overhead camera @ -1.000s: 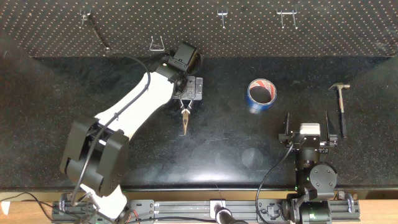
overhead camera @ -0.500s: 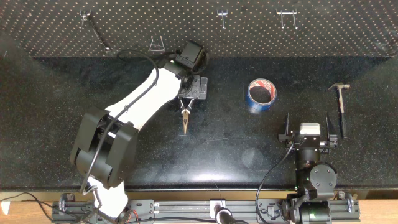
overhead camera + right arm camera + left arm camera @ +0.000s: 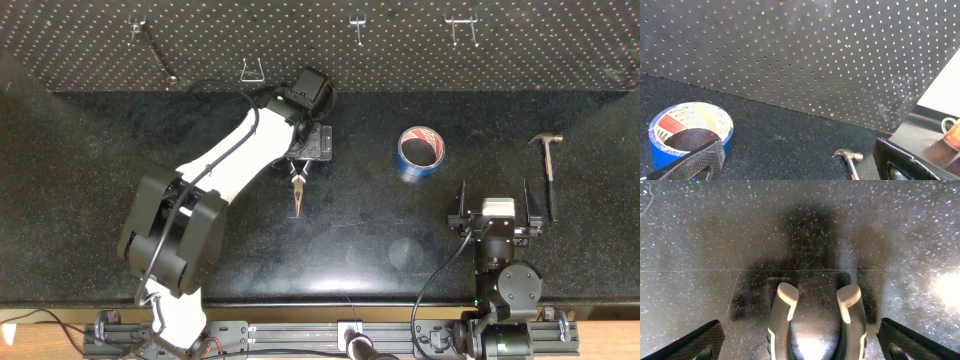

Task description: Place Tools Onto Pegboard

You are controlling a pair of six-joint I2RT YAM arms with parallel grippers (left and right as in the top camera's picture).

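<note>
Big picture first: the pegboard (image 3: 400, 50) runs along the far edge, with a wrench (image 3: 158, 52) already hanging far left and an empty wire hook (image 3: 252, 70) beside it. The black worktop (image 3: 100, 150) holds the rest. The left arm (image 3: 225, 160) reaches far and toward the middle, and its left gripper (image 3: 299, 163) sits right over the pliers (image 3: 297, 192). Here's the key line-up: the pliers lie flat with their long axis running near to far, nose toward the near edge and handles toward the pegboard. In the wrist view both handle ends (image 3: 788, 294) sit between the black fingers (image 3: 695, 342), which are spread wide with nothing clamped. Closing across those handles looks like the next call. The right gripper (image 3: 494, 195) hangs near its base, jaws apart, closer to the tape roll (image 3: 420, 150) and the hammer (image 3: 548, 170).
</note>
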